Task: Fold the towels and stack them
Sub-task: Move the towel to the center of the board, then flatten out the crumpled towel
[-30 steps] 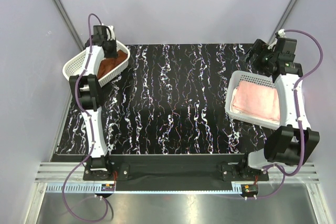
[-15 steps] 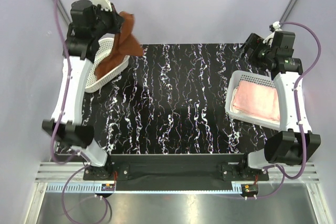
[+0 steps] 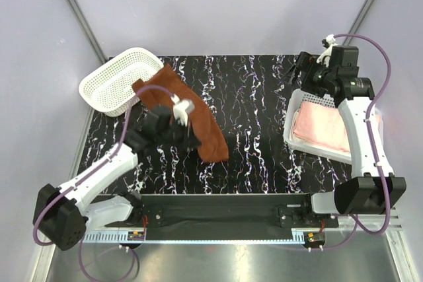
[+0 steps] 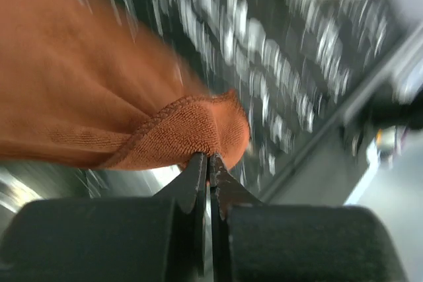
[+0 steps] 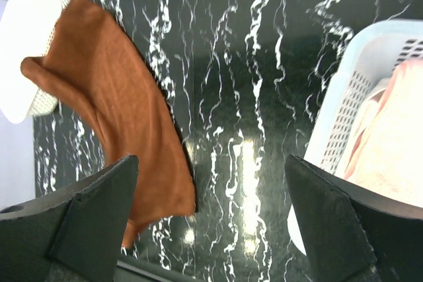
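Late stage. Left claw is clamped fully shut on a hemmed edge of the rust towel. The cloth trails from the claw out to the white basket, far end lying over its rim. Not spread flat, no fold in it.

Right claw is wide open, holding nothing, hanging above the table. Pink towel sits in the second basket, beside and below that claw, toward its base. Cream towel: under the pink one.

Left to do, as I read it: lay out, fold the rust towel, stack. Pink and cream already stacked.
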